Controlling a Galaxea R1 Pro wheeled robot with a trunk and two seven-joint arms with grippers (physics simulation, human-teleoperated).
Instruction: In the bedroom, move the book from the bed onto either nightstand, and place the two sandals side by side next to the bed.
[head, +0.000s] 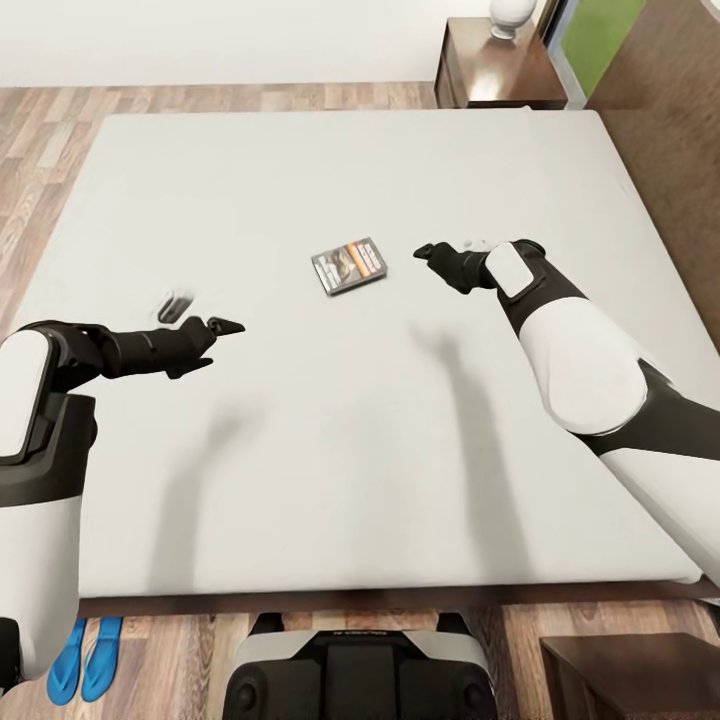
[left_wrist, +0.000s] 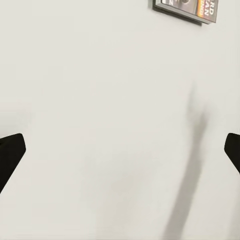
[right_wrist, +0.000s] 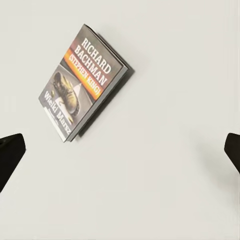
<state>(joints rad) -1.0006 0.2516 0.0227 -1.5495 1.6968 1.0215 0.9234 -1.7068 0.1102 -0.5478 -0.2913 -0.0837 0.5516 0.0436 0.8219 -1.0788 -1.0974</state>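
The book (head: 349, 265) lies flat mid-bed (head: 250, 470). The right claw (head: 428, 252), fingers apart, hovers just right of it for pickup; the left claw (head: 222, 328), also apart, waits well left.

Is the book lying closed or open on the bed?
Closed: the book lies flat, front cover up, on the mattress.

This is a bedroom in a home. A large bed (head: 200, 200) with a plain pale mattress fills most of the head view, standing on a brown wood-plank floor (head: 180, 97). At one o'clock a dark wooden nightstand (head: 500, 75) stands against a white wall (head: 220, 40). At seven o'clock, blue sandals (head: 84, 658) lie on the floor beside the bed.
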